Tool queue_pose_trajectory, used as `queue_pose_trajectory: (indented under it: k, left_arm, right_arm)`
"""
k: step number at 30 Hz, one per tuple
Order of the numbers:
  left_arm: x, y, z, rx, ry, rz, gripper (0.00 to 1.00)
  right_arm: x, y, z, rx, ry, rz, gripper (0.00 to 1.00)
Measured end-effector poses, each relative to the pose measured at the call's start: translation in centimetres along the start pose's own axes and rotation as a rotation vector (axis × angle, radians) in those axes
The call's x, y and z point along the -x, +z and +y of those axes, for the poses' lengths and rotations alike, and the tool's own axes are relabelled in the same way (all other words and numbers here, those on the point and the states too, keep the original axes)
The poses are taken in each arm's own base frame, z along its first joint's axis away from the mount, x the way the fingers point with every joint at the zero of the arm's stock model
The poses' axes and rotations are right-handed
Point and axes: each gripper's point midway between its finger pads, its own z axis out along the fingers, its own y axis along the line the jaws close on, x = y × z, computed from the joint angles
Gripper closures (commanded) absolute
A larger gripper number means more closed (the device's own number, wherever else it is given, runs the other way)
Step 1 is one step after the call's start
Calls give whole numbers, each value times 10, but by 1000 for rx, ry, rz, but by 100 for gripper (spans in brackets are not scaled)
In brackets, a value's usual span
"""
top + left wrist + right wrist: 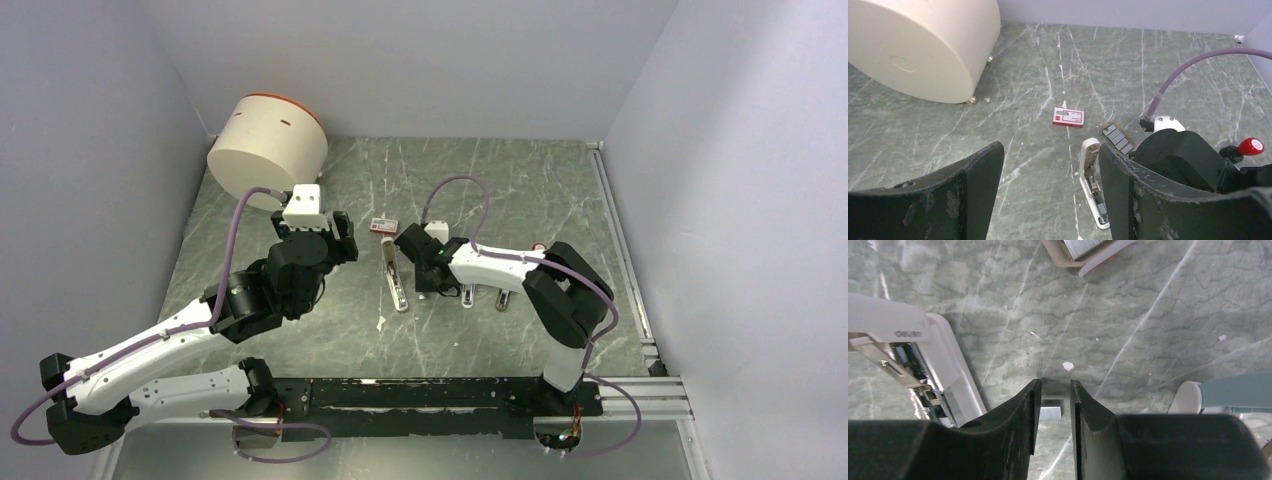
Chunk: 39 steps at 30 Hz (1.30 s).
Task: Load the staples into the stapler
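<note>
The stapler [394, 276], a slim white bar, lies hinged open on the marble table; its open magazine shows in both wrist views [1092, 181] [940, 360]. The staples, a red box with a white label [383, 226] [1068, 118], rest just beyond it. Its tan inner tray of grey staple strips [1117, 138] [1083, 247] lies beside the box. My right gripper [428, 283] [1053, 383] points down just right of the stapler, jaws narrowed on a short strip of staples [1050, 413]. My left gripper [345, 238] [1049, 150] hovers open and empty left of the stapler.
A large cream round container [266, 150] [923, 45] lies tipped at the back left. Two more staplers [468, 295] [503, 298] lie right of my right gripper; one shows teal and white [1228, 392]. Walls enclose the table on three sides.
</note>
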Motion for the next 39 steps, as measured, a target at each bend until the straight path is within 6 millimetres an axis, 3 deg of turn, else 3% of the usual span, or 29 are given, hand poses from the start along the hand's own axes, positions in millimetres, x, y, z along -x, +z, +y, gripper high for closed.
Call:
queue_pose_trajectory:
  k: [6, 15, 20, 23, 28, 39]
  left_arm:
    - [0, 0, 0, 0, 1, 1, 26]
    - [-1, 0, 0, 1, 1, 1, 26]
    - [-1, 0, 0, 0, 2, 2, 26]
    - [-1, 0, 0, 0, 1, 2, 26]
    - [-1, 0, 0, 0, -2, 1, 26]
    - [1, -2, 2, -2, -14, -4, 26]
  right_arm:
    - [-3, 3, -3, -14, -47, 20, 71]
    - [-14, -2, -8, 0, -101, 62, 85]
    - [-24, -8, -7, 39, -124, 96, 87]
    - [-29, -11, -6, 64, -134, 115, 84]
    - [-25, -20, -3, 98, -154, 102, 68]
    - [-17, -23, 9, 138, -214, 89, 61]
